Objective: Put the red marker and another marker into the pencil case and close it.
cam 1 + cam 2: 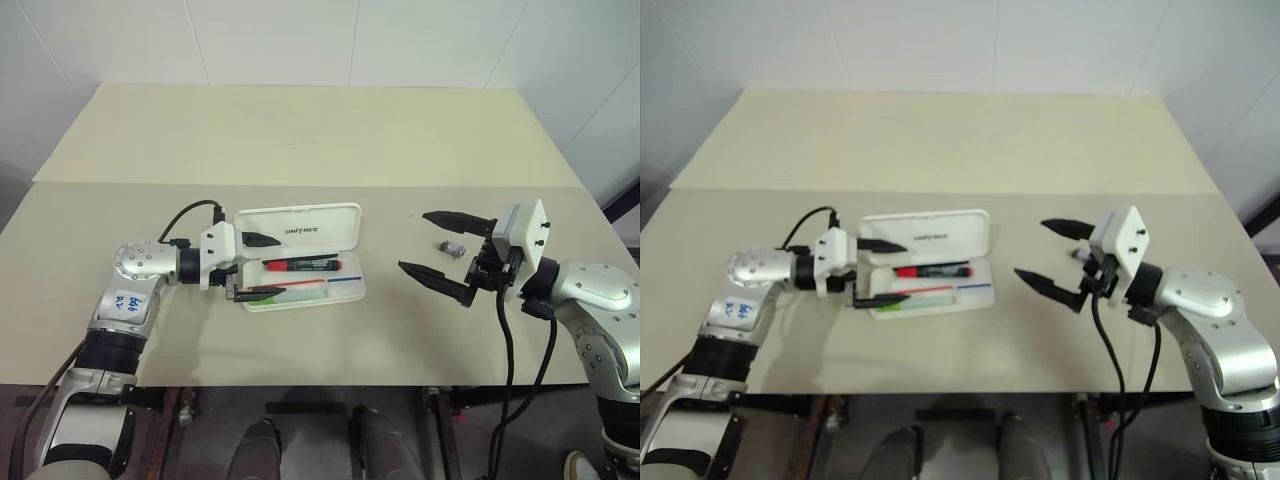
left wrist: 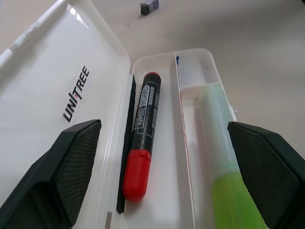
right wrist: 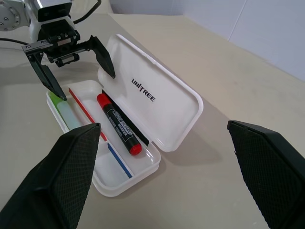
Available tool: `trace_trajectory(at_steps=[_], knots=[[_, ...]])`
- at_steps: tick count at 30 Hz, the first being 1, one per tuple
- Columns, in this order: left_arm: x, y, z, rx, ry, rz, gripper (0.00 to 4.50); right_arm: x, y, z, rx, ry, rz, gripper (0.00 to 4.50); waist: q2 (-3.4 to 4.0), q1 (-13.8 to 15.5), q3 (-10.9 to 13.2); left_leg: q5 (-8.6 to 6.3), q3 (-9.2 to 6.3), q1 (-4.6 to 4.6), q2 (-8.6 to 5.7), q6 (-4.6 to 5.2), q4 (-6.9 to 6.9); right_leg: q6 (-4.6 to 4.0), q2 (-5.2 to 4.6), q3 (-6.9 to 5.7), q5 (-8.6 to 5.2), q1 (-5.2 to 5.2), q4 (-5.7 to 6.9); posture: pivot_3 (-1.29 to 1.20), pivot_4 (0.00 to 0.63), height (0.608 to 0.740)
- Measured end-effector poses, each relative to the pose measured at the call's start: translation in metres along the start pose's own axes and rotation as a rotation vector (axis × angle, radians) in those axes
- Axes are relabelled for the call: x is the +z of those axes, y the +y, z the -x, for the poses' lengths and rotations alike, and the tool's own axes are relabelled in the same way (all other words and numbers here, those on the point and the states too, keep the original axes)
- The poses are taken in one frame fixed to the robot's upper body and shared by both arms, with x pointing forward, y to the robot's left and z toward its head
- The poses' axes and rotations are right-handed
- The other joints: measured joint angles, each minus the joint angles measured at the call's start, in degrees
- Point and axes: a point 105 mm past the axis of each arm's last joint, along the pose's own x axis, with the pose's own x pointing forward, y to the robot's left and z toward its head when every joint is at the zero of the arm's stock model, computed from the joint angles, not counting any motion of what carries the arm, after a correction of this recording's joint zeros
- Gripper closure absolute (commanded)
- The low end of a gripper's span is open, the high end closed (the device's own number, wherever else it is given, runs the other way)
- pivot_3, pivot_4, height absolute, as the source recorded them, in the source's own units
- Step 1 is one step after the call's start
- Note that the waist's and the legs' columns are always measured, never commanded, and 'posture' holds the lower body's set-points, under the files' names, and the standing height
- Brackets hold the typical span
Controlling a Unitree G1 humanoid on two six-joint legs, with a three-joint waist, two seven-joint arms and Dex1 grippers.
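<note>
Both markers lay in the open pencil case [image 1: 300, 262] mid-table, clear of edges; left gripper [image 1: 258, 266] spread, straddling its end; right gripper [image 1: 440, 246] spread nearby.

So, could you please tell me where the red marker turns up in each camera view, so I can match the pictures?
Left eye view: red marker lies in the open pencil case's far compartment, below centre.
Right eye view: same spot, left of centre.
Left wrist view: centre, red cap nearest the camera.
Right wrist view: left of centre, next to the lid.
Shared landmark: the lid's lettering.
</note>
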Motion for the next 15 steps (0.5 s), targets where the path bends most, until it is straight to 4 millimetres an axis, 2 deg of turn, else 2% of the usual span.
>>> trace_trajectory(at_steps=[15], knots=[[-0.013,-0.006,-0.008,-0.033,0.092,-0.056,0.03,0.000,0.000,0.000,-0.002,0.000,-0.001,0.00,0.00,0.00,0.00,0.00,0.00,0.01,0.00,0.00,0.00,0.01,0.00,0.00,0.00,0.00,0.00,0.00,0.150,0.740]])
